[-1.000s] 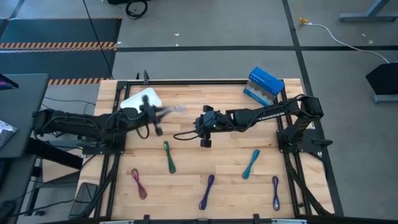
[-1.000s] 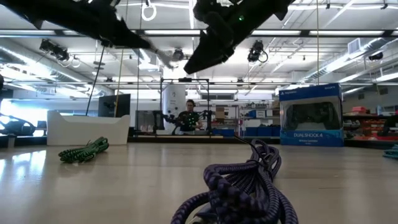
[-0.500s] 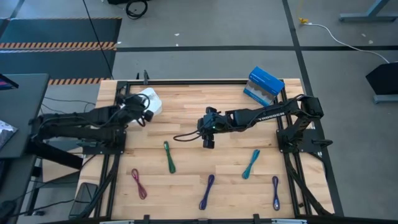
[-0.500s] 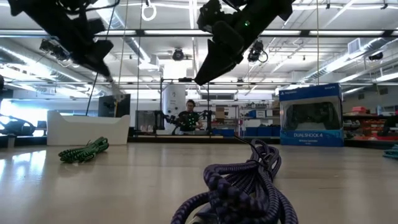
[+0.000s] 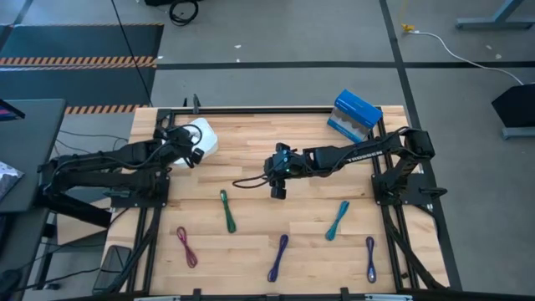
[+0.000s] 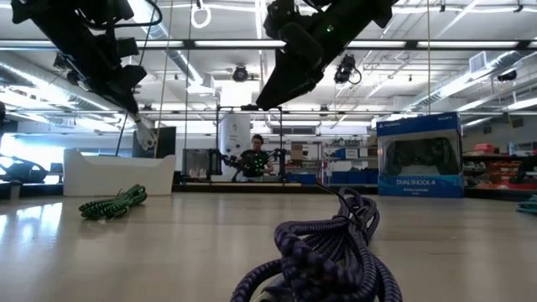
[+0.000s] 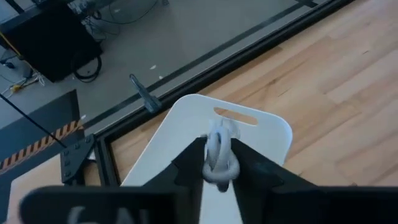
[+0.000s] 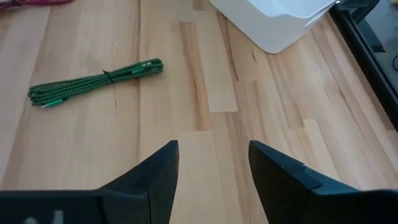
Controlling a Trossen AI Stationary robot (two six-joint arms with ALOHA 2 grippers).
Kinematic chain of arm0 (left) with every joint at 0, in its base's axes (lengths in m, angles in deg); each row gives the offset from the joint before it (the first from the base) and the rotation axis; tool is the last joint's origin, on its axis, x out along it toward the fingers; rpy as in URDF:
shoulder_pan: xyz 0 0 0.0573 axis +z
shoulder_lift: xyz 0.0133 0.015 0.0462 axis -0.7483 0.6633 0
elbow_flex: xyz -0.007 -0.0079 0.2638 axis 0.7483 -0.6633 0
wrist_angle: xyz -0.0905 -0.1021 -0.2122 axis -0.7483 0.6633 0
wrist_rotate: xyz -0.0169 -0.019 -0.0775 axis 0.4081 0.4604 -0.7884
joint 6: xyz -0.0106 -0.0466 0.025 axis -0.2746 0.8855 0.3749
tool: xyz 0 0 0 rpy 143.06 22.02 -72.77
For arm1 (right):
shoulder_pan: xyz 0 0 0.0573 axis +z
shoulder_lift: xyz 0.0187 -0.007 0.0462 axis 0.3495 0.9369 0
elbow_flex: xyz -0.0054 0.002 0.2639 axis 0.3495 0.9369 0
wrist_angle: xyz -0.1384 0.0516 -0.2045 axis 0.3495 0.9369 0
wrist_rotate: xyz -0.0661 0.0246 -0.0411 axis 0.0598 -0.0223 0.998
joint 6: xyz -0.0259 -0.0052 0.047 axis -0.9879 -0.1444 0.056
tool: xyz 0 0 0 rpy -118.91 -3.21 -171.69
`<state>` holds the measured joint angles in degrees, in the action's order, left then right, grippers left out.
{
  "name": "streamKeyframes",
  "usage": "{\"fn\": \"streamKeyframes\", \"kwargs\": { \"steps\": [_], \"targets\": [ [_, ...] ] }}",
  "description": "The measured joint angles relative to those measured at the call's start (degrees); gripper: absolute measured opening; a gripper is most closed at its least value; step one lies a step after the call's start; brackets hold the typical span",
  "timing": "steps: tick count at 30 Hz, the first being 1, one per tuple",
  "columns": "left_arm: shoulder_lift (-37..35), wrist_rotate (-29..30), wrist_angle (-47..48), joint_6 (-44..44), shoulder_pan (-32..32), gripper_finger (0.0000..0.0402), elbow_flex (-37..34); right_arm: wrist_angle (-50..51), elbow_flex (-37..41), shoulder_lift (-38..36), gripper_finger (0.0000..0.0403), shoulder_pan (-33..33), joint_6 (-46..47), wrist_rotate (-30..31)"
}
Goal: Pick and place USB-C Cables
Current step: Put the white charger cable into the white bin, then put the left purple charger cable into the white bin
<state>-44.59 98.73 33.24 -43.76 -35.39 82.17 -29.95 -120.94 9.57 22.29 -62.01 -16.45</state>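
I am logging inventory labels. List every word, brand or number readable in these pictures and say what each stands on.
"DUALSHOCK 4": on the front of the blue and white box, low view.
PlayStation logo strip along that box's top edge: too small to read for certain.
White lettering on the right arm's link, high view: too small to read.
Signs and shelves in the room behind the table: too blurred to read.
White tray and cables: no text visible.

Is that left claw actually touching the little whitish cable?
Touching. The left wrist view shows the whitish cable pinched between the left gripper's two dark fingers, above the white tray.
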Motion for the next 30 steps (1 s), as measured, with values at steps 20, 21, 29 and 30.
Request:
{"fn": "streamKeyframes", "kwargs": {
  "steps": [20, 21, 29, 30],
  "targets": [
    [0.0, -1.5, -0.8, -2.7, -0.7, 0.0209, 0.0, 0.1, 0.0, 0.0, 0.0199, 0.5, 3.5, -0.5],
    [0.0, -4.0, -2.0, -4.3, -1.1, 0.0209, 0.0, 0.1, 0.0, 0.0, 0.0199, 0.5, 3.5, -0.7],
    [0.0, -29.4, -13.8, -14.4, -6.6, 0.0193, 0.0, 0.1, 0.2, 0.0, 0.0199, 1.0, 4.1, -10.9],
    [0.0, -31.8, -15.0, -14.9, -7.5, 0.0191, 0.0, 0.1, 0.5, 0.0, 0.0199, 1.3, 4.1, -11.7]
  ]
}}
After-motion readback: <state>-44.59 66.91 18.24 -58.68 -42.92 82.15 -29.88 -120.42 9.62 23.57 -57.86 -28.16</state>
